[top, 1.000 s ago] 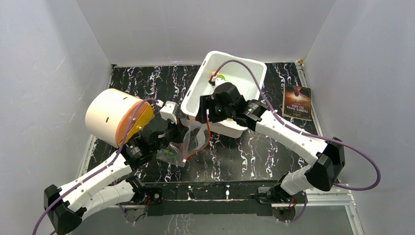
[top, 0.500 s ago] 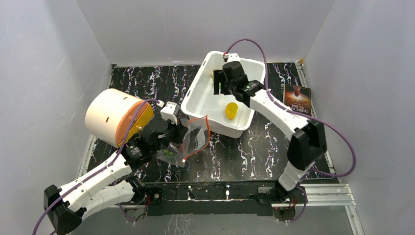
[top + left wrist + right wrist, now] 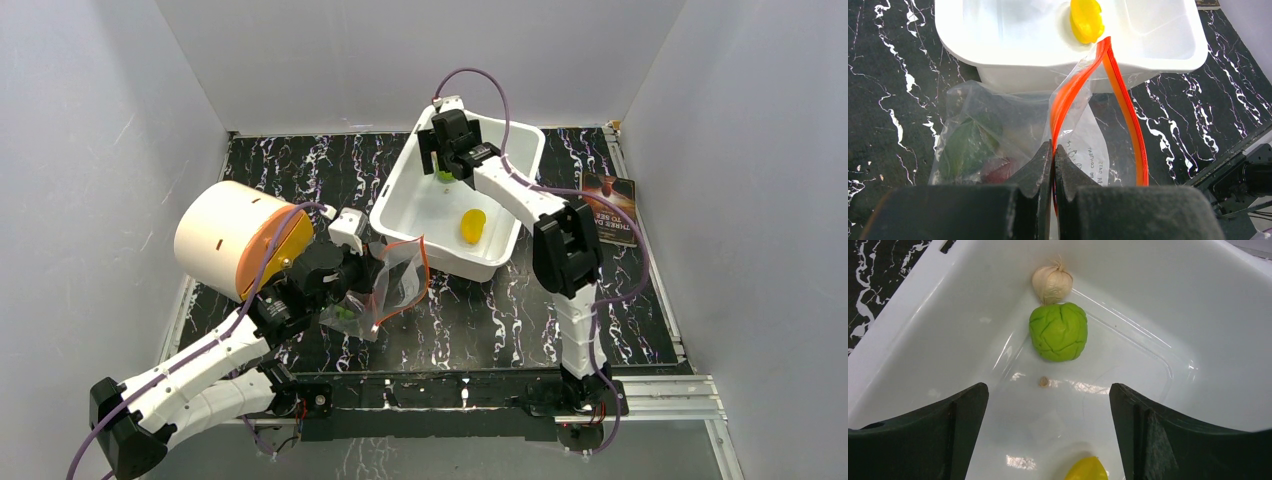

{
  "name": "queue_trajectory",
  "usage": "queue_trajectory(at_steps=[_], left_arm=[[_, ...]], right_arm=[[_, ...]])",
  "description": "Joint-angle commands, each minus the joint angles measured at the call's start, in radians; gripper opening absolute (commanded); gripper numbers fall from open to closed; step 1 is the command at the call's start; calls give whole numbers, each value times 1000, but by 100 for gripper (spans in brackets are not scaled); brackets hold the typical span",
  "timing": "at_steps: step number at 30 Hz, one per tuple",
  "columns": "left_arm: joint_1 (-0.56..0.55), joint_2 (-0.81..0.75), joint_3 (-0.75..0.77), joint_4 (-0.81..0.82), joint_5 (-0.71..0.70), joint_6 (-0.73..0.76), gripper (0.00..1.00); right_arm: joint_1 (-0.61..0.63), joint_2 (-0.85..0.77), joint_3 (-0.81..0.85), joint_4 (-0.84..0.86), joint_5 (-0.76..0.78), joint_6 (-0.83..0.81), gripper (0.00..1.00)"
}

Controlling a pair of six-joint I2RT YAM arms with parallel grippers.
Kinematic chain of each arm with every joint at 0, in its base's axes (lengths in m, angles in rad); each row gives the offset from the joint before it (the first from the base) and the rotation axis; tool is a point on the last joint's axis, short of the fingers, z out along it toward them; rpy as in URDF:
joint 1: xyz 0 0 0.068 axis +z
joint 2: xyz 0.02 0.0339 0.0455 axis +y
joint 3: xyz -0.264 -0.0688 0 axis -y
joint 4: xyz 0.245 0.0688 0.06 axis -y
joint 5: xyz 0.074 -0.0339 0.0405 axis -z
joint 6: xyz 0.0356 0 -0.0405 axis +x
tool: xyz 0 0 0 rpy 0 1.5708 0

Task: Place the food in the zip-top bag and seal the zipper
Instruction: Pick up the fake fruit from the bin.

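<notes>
Overhead and wrist views of a two-arm bagging setup on a black marbled table. The left gripper is clenched, its two fingers pressed together on the mouth edge of the clear bag, with the red-orange zipper running up out of the pinch and looping back down, so the mouth stands open toward the white tub. The bag hangs from the left gripper just in front of the tub's near wall and touches it. A dark green avocado and a dark reddish fruit show through the plastic, beside the white label. The right gripper hangs over the far end of the tub with its fingers spread wide and nothing between them. Below it, on the tub floor, sit a bright green cabbage and a beige garlic bulb, touching each other in the corner. A small tan speck lies just short of the cabbage. A yellow mango piece rests nearer the tub's front wall, well apart from the cabbage. A white canister with an orange lid lies on its side at the left of the table, and a dark booklet lies flat at the right.
</notes>
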Motion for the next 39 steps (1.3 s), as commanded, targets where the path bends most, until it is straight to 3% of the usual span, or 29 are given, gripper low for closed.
queue_trajectory(at_steps=[1, 19, 39], left_arm=[[0, -24, 19, -9, -3, 8, 0], [0, -33, 33, -33, -10, 11, 0], [0, -43, 22, -35, -11, -5, 0]], right_arm=[[-26, 66, 120, 42, 27, -40, 91], [-58, 289, 253, 74, -52, -118, 92], [-63, 374, 331, 103, -71, -154, 79]])
